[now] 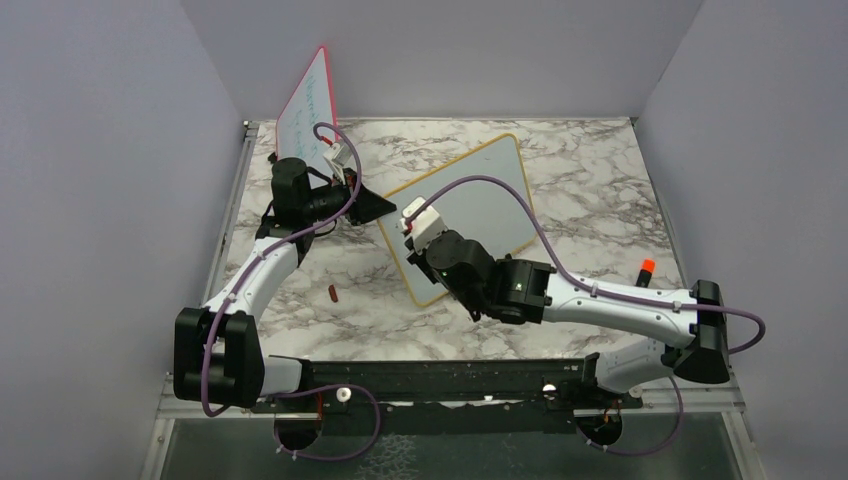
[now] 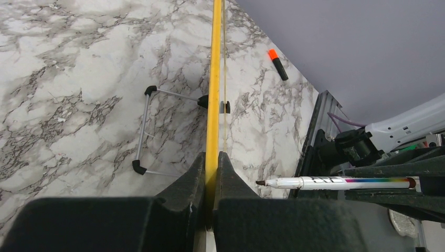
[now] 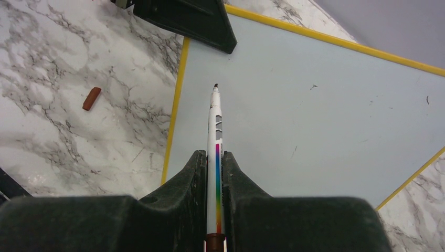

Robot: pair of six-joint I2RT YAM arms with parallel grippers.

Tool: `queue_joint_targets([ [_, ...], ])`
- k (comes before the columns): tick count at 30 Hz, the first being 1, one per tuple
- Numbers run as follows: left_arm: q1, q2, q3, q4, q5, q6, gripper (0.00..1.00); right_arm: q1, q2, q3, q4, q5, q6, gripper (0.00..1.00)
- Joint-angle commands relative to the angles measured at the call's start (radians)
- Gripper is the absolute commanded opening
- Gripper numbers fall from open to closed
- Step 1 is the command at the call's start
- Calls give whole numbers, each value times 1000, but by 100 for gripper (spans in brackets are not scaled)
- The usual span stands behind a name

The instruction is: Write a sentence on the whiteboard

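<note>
Yellow-framed whiteboard [image 1: 480,200] held up askew mid-table. Left gripper [image 2: 212,157] closed tight on its left frame edge. Right gripper [image 3: 212,157] clamped around marker [image 3: 215,118], tip in front of board face near that edge; touching or not, cannot tell. Red cap [image 3: 92,98] on marble just beside board.

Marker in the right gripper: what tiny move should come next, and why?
Probably move the marker forward until its tip meets the whiteboard: the board looks blank, the left gripper pinches its frame, and the tip appears off the surface.
</note>
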Motion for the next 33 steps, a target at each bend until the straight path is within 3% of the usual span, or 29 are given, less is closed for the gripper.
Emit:
queue_joint_targets([
  [1, -3, 4, -17, -26, -11, 9, 0, 10, 28, 40, 65, 48, 12, 1],
  [33, -10, 7, -18, -24, -6, 8, 0, 11, 124, 86, 129, 67, 1, 1],
])
